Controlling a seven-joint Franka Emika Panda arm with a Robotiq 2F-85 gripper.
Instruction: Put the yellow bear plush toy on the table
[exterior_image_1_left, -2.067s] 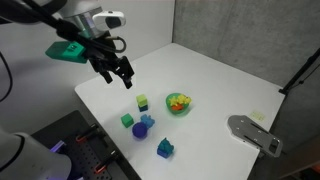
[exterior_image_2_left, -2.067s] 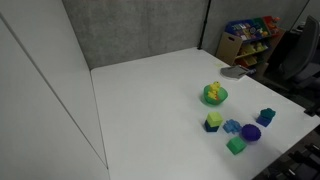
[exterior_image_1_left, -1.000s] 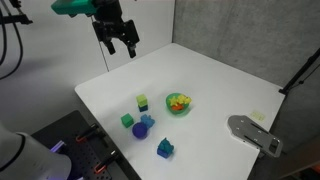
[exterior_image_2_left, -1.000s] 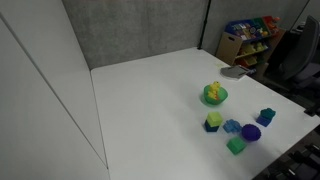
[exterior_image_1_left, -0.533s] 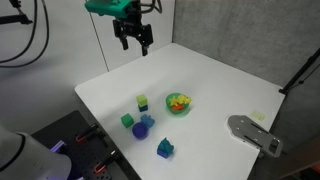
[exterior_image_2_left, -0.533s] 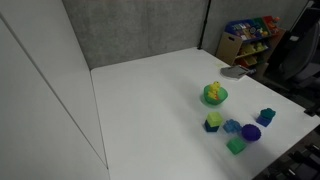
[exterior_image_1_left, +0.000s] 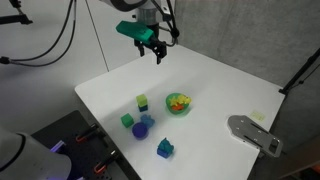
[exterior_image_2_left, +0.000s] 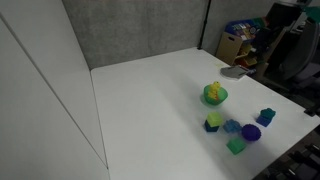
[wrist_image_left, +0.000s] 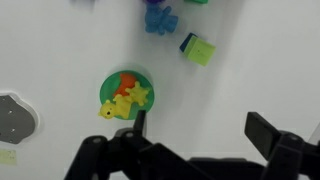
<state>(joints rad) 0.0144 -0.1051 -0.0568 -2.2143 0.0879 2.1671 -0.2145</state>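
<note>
The yellow bear plush toy (wrist_image_left: 123, 104) lies in the green bowl (wrist_image_left: 108, 88) beside an orange piece, and shows in both exterior views (exterior_image_1_left: 176, 101) (exterior_image_2_left: 212, 92). The bowl (exterior_image_1_left: 187, 104) (exterior_image_2_left: 222, 97) stands on the white table (exterior_image_1_left: 220, 90) (exterior_image_2_left: 150, 110). My gripper (exterior_image_1_left: 154, 52) is open and empty, high above the table's far part. In the wrist view its two fingers (wrist_image_left: 203, 128) stand apart over bare table, to the right of the bowl.
A yellow-green cube (exterior_image_1_left: 143, 102) (wrist_image_left: 199, 49), a green block (exterior_image_1_left: 127, 121), a purple ball (exterior_image_1_left: 141, 131) and blue blocks (exterior_image_1_left: 165, 149) lie near the bowl. A grey flat object (exterior_image_1_left: 255, 133) (wrist_image_left: 15, 115) sits at the table's edge. A dark cart (exterior_image_1_left: 70, 150) stands by the table.
My gripper has sunk slightly and swung right, from the table's left edge to above its far part. The bowl, toy and blocks have not moved.
</note>
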